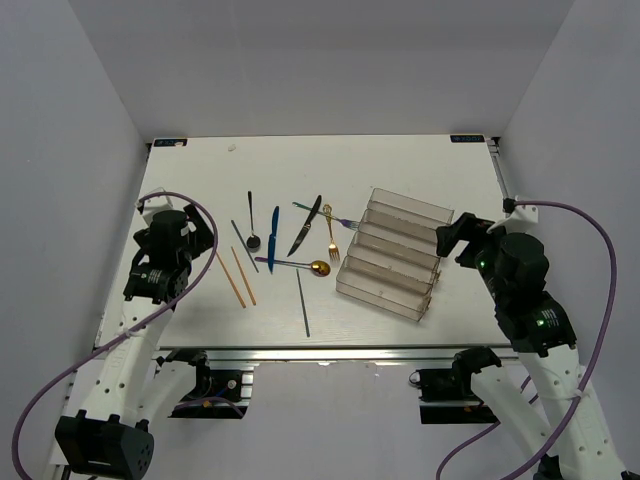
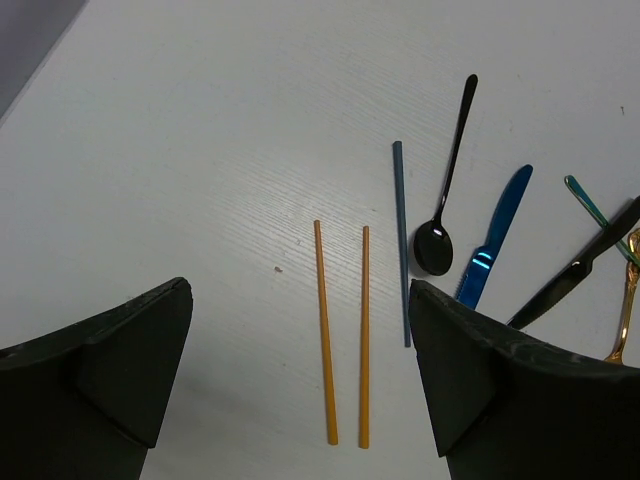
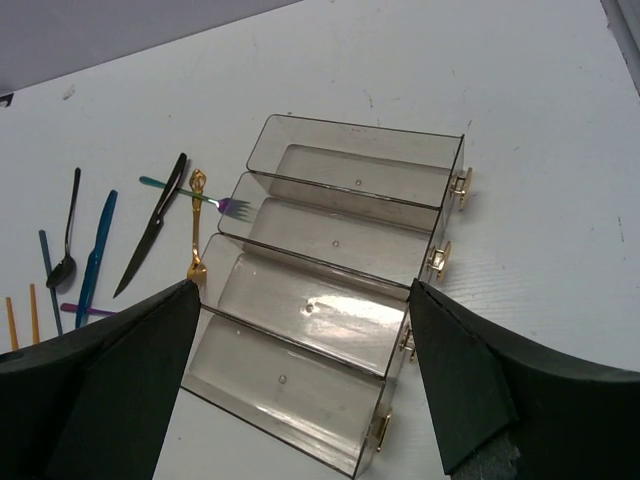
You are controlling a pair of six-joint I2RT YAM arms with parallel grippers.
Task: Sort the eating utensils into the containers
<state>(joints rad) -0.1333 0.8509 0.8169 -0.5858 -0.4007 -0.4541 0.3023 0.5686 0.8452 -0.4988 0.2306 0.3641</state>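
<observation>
The clear organizer tray stands right of centre, its compartments empty. Left of it lie the iridescent fork, gold fork, black knife, blue knife, black spoon, purple-handled spoon, two wooden chopsticks and two dark grey chopsticks. My left gripper is open and empty high over the table, left of the wooden chopsticks. My right gripper is open and empty high up by the tray's far right end.
The table's front edge runs just below the lower grey chopstick. White walls close in the back and both sides. The tray has small gold clasps on its right end.
</observation>
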